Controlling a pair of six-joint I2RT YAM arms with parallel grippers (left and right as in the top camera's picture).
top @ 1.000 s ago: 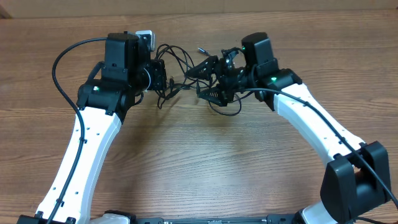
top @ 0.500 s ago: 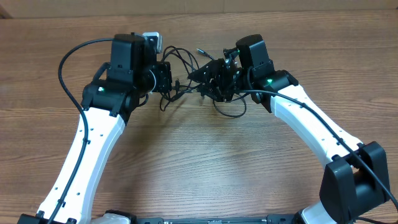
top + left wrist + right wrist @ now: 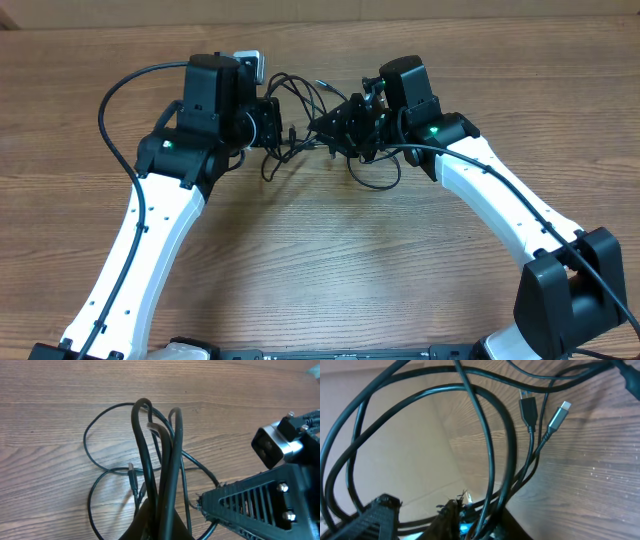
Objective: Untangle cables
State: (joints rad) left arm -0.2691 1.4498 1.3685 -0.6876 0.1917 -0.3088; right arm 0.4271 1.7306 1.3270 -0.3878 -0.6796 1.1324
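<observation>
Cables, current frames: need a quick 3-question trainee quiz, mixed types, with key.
1. True or false: the cables lie in a neat coil at the near edge of the table.
2. Right wrist view: the silver plug hangs beside A) a black plug B) a red clip C) a coin.
3. Which arm's jaws are shut on cable strands in its own wrist view?
Key: 1 false; 2 A; 3 left.
</observation>
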